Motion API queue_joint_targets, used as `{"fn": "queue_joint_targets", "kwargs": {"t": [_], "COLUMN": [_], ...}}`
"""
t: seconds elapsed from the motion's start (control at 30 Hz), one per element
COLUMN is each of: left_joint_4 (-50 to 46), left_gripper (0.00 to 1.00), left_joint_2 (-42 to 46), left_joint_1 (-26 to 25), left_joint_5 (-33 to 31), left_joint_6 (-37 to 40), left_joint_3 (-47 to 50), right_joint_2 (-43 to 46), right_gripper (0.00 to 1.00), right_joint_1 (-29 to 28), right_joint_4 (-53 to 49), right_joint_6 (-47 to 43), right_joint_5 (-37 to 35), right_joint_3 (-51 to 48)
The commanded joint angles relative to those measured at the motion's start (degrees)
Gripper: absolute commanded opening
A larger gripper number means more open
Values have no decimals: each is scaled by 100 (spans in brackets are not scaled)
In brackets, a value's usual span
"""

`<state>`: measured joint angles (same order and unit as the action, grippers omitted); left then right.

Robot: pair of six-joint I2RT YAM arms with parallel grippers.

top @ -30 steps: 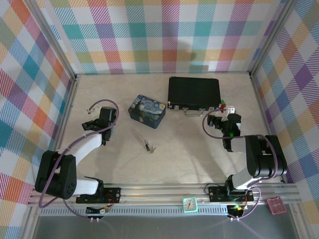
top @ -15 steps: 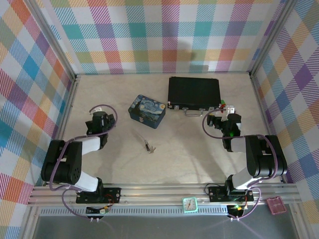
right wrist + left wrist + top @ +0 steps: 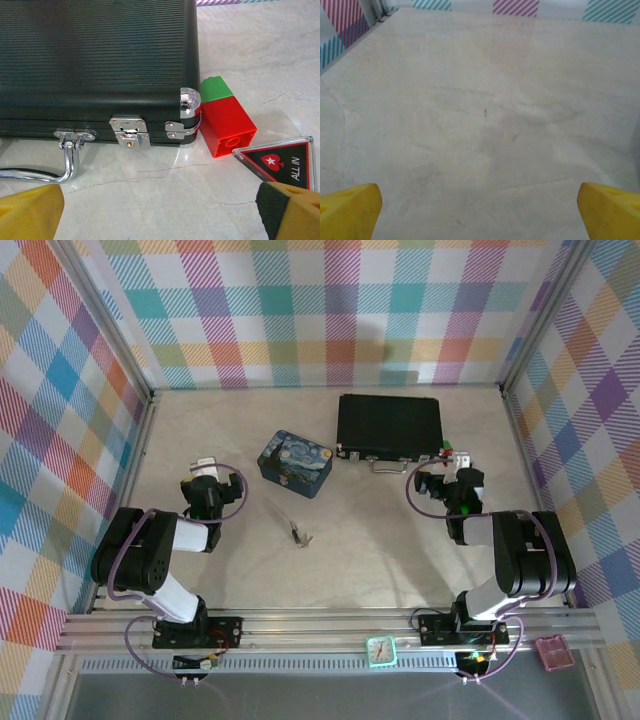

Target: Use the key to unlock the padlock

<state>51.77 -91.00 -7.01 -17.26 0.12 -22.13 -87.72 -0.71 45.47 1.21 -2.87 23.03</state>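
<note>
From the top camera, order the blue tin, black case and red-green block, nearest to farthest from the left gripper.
From the left gripper:
1. Blue tin, just right of it.
2. Black case, farther right, toward the back.
3. Red-green block, at the case's right end.

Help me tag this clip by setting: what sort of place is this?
Probably a staged robot test cell: plaid-printed walls box in a pale tabletop, the left arm and right arm are bolted to a rail at its near edge, and props like a black case and starry tin lie about.
</note>
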Motion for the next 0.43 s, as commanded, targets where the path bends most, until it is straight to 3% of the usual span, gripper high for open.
{"fn": "queue_joint_targets", "kwargs": {"t": [0.0,0.4], "left_joint_4": [11,18], "left_gripper": [100,100], "left_joint_2": [45,37], "left_joint_1": [-52,-53], "left_joint_5": [-96,-96], "left_joint_6": [132,116], "left_joint_3": [-20,-29], "right_joint_2": [-17,-12], "right_gripper": [99,99], "right_joint_1": [-7,-8], "right_joint_4": [216,221], "right_joint_6": [-17,-57], "right_joint_5": [110,182], "right_joint_3": [44,36]}}
